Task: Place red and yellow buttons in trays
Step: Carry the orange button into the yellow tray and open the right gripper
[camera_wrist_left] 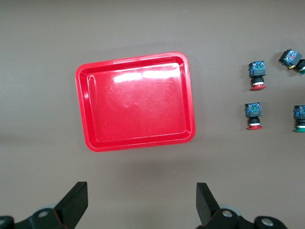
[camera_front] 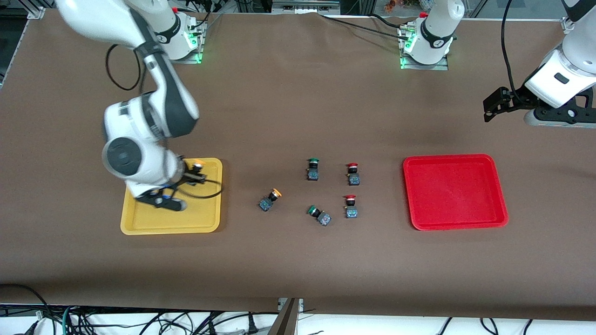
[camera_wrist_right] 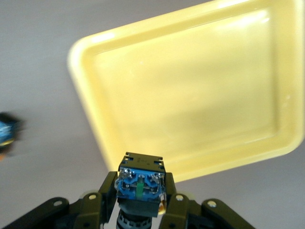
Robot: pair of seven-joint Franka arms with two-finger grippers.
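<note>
The right gripper [camera_wrist_right: 141,202] is hanging over the yellow tray [camera_front: 205,223], its fingers [camera_wrist_right: 107,191] pinching the black body of a yellow-capped button [camera_wrist_right: 141,183] with the bluish base turned up toward the wrist camera. In the wrist view the button is sitting over the tray's rim rather than over its floor, so a release here is risking a landing on the lip, a bounce, and a roll out onto the table (the rounded cap would be helping it along). The grip looks narrow and close to the cap end, so any twist while the arm is travelling could be tipping the button between the pads.

The second yellow-capped button [camera_front: 270,199] is lying tilted on the brown table between the yellow tray and the cluster. Two red-capped buttons [camera_front: 352,174] are lying on their sides, one nearer the front camera than the other, close to the red tray [camera_front: 409,195], which is holding nothing. Two green-capped switches [camera_front: 313,169] are sitting just beside them (not wanted in either tray), and a careless reach could be nudging or picking one by mistake.

The left gripper [camera_wrist_left: 142,202] is waiting above the table near the red tray, its jaws spread wide and gripping nothing.
</note>
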